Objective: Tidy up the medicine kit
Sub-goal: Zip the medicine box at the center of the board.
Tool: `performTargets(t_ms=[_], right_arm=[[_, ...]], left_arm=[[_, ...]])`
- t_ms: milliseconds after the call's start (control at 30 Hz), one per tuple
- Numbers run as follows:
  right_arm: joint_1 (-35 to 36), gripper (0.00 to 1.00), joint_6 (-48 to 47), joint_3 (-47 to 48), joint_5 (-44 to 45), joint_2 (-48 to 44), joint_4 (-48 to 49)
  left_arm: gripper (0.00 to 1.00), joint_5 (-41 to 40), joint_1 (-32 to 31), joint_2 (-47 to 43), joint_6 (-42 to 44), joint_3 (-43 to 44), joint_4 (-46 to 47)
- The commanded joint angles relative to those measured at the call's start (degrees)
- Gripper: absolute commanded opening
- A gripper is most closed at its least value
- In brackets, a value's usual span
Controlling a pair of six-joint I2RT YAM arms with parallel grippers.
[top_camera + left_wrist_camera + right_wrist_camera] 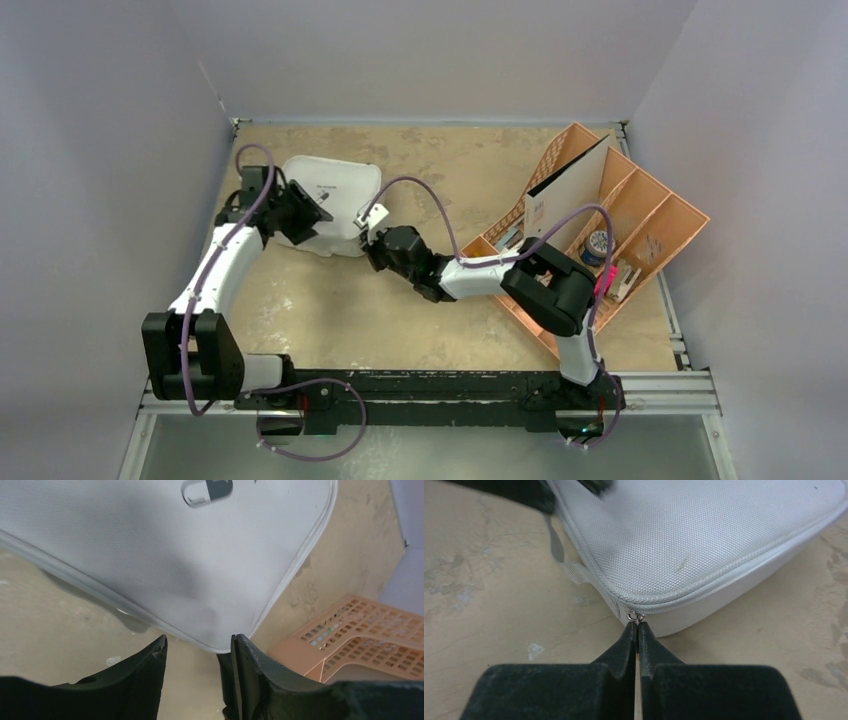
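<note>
The medicine kit is a pale grey-white zipped case lying closed at the back left of the table. Its dark pill logo shows in the left wrist view. My left gripper is open at the case's left side, and a rounded corner of the kit sits just ahead of the gap between its jaws. My right gripper is at the case's near right corner. In the right wrist view it is shut on the small metal zipper pull of the kit.
An orange compartmented tray stands tilted at the right, holding a white board, a round blue-topped tin and small items. Its corner shows in the left wrist view. Grey walls enclose the table on three sides.
</note>
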Motion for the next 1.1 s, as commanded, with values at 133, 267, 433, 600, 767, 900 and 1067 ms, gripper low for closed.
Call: performTargets(t_ms=[133, 267, 433, 600, 767, 900, 1067], right_arm=[[3.2, 0.00, 0.1, 3.3, 5.3, 0.2, 7.7], [3.3, 0.00, 0.1, 3.0, 5.7, 0.3, 8.2], [3.3, 0.00, 0.1, 2.9, 5.5, 0.6, 8.7], [3.4, 0.00, 0.3, 2.6, 5.1, 1.4, 9.2], [3.4, 0.00, -1.9, 1.6, 6.7, 2.4, 10.3], [3.0, 0.00, -5.2, 1.0, 8.6, 2.7, 8.9], [-1.0, 0.00, -6.8, 0.1, 8.5, 1.8, 8.8]], left_arm=[[0.49, 0.9, -6.0, 0.7, -11.0, -8.1, 8.4], [0.49, -0.4, -6.7, 2.7, -12.6, -8.6, 9.1], [0.46, -2.6, -6.7, 4.1, -14.0, -9.6, 9.3], [0.20, -4.2, -6.8, 5.3, -14.3, -9.8, 9.4], [0.00, -4.9, -6.8, 5.9, -13.5, -9.8, 8.9], [0.00, -7.0, -6.8, 4.9, -12.5, -10.0, 7.3], [0.00, -8.9, -6.8, 2.7, -10.1, -10.2, 5.7]])
